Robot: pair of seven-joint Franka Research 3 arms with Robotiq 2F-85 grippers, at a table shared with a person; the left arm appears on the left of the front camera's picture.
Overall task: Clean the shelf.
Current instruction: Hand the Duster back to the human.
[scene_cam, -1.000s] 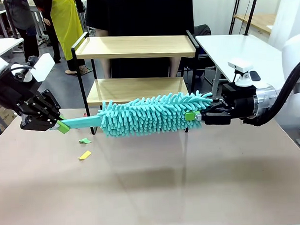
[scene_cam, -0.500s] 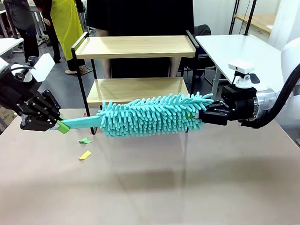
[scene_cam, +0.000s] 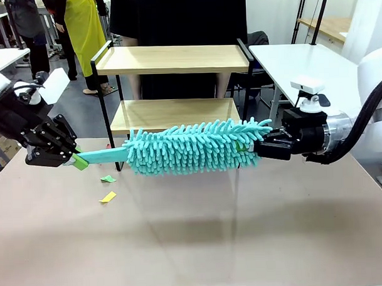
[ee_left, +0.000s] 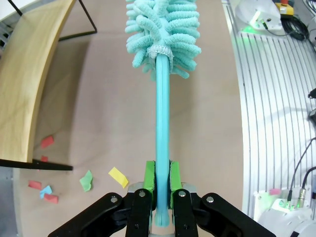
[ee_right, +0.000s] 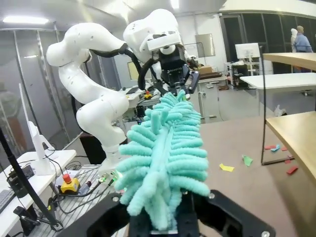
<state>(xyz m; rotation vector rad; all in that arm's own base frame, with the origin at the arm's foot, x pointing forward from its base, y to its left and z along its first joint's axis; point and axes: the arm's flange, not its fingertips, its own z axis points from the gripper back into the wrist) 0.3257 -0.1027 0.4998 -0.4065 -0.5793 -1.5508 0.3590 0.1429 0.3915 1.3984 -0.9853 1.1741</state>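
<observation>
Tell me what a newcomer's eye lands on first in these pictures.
First, the fluffy turquoise duster, stretched level above the brown table between both arms. The left gripper has its green pads on either side of the duster's handle end, while the right gripper is shut on the chenille tip. Behind stands the shelf, with coloured paper scraps on the table near its left legs.

No legible text or labels.
</observation>
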